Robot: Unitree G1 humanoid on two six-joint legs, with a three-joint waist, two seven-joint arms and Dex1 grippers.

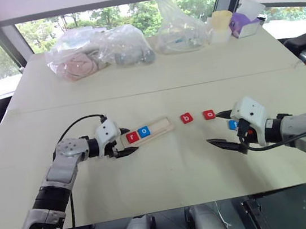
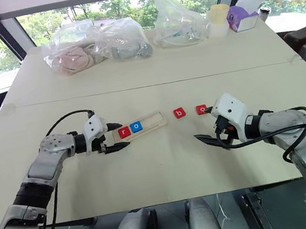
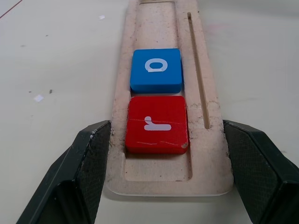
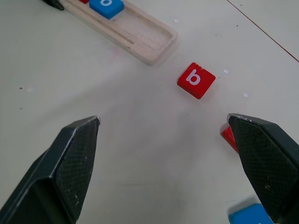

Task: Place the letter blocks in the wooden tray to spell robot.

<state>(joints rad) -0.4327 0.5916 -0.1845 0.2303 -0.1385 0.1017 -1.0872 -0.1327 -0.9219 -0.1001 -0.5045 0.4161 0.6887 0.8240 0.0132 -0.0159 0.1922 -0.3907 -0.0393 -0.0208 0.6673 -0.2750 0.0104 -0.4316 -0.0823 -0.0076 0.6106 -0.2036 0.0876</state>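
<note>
The right gripper (image 1: 219, 129) hovers nearest, its jaws spread wide over bare table (image 1: 167, 175), empty. At its twelve o'clock lies the red o block (image 1: 209, 114), with the red b block (image 1: 186, 118) just at that block's nine o'clock; a blue block (image 4: 252, 215) sits under its wrist. The left gripper (image 1: 124, 142) pinches the near end of the wooden tray (image 3: 154, 28), which holds the red r block (image 3: 156, 124) and blue o block (image 3: 156, 70) touching.
</note>
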